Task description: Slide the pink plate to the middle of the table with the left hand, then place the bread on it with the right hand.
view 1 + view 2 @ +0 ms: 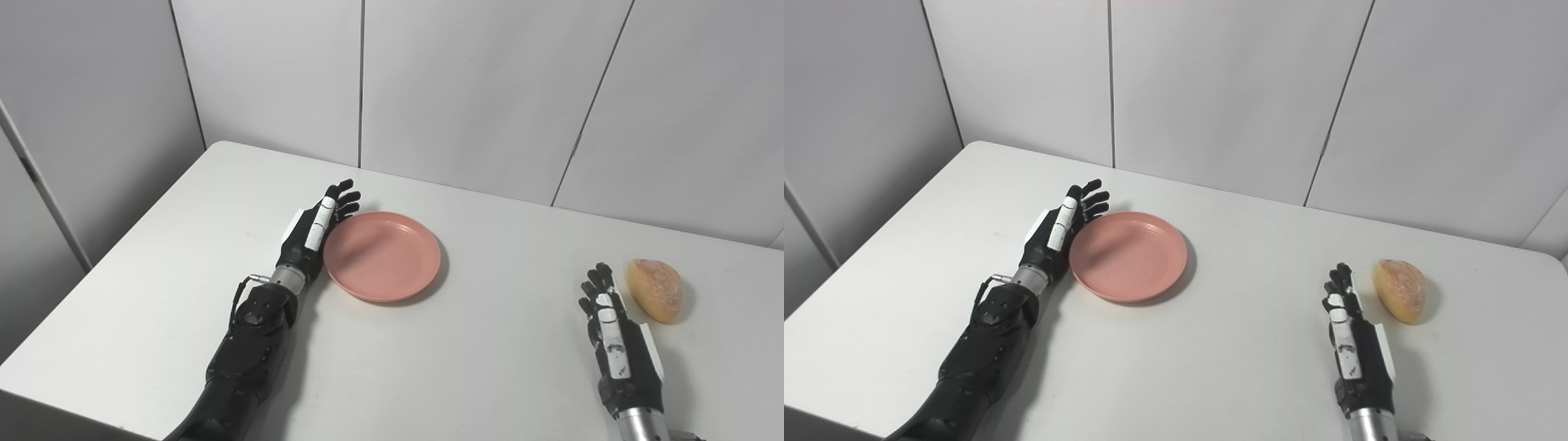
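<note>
White table (490,367) seen from above, grey wall panels (478,92) behind its far edge.

Pink plate (383,255) lying flat, a little left of the middle, nearer the far edge than the near one. Nothing on it; bare, shallow, round, with a raised rim.

Left hand (315,229) set on edge along the plate's left side, palm facing the rim. Fingers (344,197) a little spread apart, pointing toward the far edge, curling slightly round the plate's far-left rim. Open, gripping nothing; palm touching the rim or just beside it, actual contact hard to tell. Black forearm (251,349) running back to the near edge, toward the near left corner.

Bread (655,289), a small oval golden-brown roll, resting on the table toward the right edge, well apart from the plate.

Right hand (615,334) near the near right corner, just left of the bread and apart from it. Also on edge, fingers (597,282) extended toward the far edge and slightly apart, tips level with the bread's far half. Open, empty, touching neither bread nor plate. Whether resting on the table or held just above it, impossible to tell.
</note>
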Motion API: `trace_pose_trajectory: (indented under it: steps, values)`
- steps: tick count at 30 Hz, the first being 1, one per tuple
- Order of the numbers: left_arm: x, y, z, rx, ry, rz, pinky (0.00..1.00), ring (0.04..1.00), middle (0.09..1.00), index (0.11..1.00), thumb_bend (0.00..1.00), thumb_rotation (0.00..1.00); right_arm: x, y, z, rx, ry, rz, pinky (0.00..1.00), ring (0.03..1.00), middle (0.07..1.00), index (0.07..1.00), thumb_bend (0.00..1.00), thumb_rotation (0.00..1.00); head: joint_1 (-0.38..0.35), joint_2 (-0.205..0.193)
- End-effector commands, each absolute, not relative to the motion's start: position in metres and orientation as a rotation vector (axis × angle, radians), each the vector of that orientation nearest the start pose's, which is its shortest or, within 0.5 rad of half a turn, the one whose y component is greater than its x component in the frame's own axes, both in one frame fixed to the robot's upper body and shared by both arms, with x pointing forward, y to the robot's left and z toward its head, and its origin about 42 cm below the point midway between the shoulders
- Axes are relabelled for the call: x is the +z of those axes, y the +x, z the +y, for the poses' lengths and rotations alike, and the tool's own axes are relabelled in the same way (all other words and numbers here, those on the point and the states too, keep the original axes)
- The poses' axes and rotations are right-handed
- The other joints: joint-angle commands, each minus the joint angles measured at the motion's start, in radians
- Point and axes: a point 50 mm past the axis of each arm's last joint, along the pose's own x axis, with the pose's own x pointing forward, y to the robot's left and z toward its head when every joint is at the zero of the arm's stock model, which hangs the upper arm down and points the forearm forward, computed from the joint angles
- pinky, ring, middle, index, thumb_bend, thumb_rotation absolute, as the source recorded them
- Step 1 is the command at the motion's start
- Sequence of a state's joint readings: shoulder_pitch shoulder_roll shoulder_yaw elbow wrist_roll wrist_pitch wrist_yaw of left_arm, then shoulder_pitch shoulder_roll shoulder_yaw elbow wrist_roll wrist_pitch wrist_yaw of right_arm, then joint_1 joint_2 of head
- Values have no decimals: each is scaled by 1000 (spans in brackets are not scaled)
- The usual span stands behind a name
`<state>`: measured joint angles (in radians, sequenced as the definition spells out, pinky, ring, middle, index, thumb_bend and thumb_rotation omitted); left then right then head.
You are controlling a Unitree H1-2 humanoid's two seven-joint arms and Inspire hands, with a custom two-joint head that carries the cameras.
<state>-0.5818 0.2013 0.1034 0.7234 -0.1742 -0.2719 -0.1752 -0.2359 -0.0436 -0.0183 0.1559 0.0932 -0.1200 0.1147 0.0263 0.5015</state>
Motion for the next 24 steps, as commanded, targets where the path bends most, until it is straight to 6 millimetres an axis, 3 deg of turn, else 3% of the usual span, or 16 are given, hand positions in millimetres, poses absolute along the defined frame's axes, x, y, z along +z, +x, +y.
trace_pose_trajectory:
  steps: [1,14,24]
  values:
    - [152,464,266,-128,-18,-180,888,876,872,869,824,1000,159,367,-200,152,33,-291,1000,1000,1000,1000,620,928,-2,2]
    - [151,458,254,-170,-67,-150,889,883,874,873,815,1000,163,374,-179,142,23,-302,1000,1000,1000,1000,627,933,-161,54]
    - [146,455,235,-235,-69,-130,922,905,893,892,801,1000,162,378,-169,146,15,-307,1000,1000,1000,1000,630,940,-233,49]
